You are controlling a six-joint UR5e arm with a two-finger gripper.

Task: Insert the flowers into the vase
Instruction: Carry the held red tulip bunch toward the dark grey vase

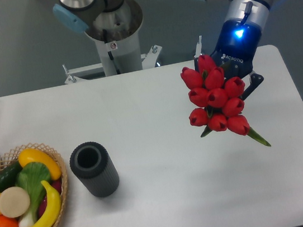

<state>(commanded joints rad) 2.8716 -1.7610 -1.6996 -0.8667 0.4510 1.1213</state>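
The flowers [216, 101] hang in the air over the right side of the table [169, 201], carried by the gripper [230, 74] — the buds hide the fingers, so how far the jaws stand can't be read, though the bunch is clearly held from behind the heads. The vase [94, 169] sits well apart, just beside the fruit basket [62, 202]. The bunch probably weighs next to nothing and its stems likely flex — a grip low on the stems would steer it better into that narrow mouth.
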